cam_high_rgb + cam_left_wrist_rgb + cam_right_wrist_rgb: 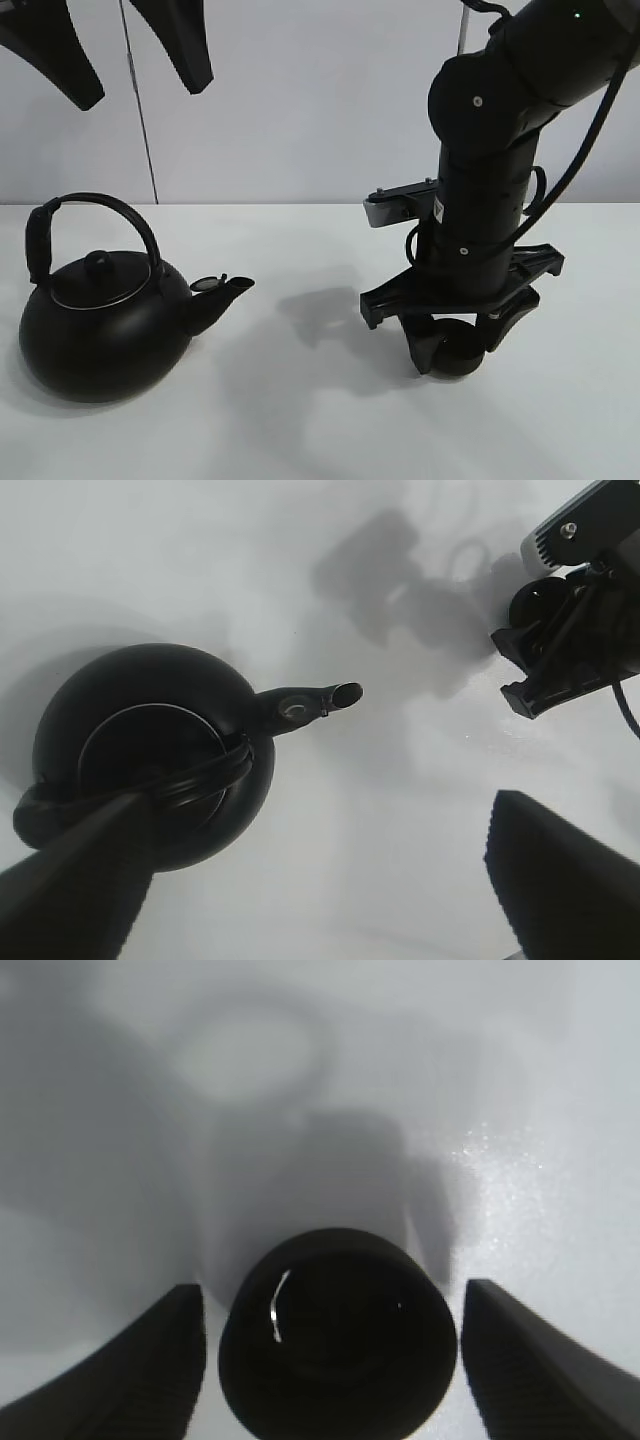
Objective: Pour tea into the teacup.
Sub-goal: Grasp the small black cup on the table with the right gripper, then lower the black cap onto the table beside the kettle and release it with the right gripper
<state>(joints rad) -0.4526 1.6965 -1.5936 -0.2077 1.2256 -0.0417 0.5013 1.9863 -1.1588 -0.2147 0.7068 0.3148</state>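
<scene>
On the left of a white table [300,430] sits a big round black kettle [105,330] with its arched handle [100,205] upright and its spout [225,290] pointing right. High above it hangs the left gripper [142,95], fingers spread wide and holding nothing, well clear of the handle.

A bare stretch of table lies in the middle.

On the right, well apart from the kettle, the right gripper [460,352] reaches straight down to the tabletop. The teacup [338,1345], a small matte-black handleless bowl, stands upright on the table between its two fingers. The right wrist view shows a thin sliver of table on each side of the cup, so the jaws are not yet clamped on it.

The step in hand looks like securing the cup. To do it well, the fingers should close evenly so neither one nudges the cup sideways first. They should grip low on the wall, firmly but gently, since the smooth round shape could slip or tip. The cup should be kept level, with its mouth unobstructed, and brought within reach of the spout before the left arm takes the handle.
</scene>
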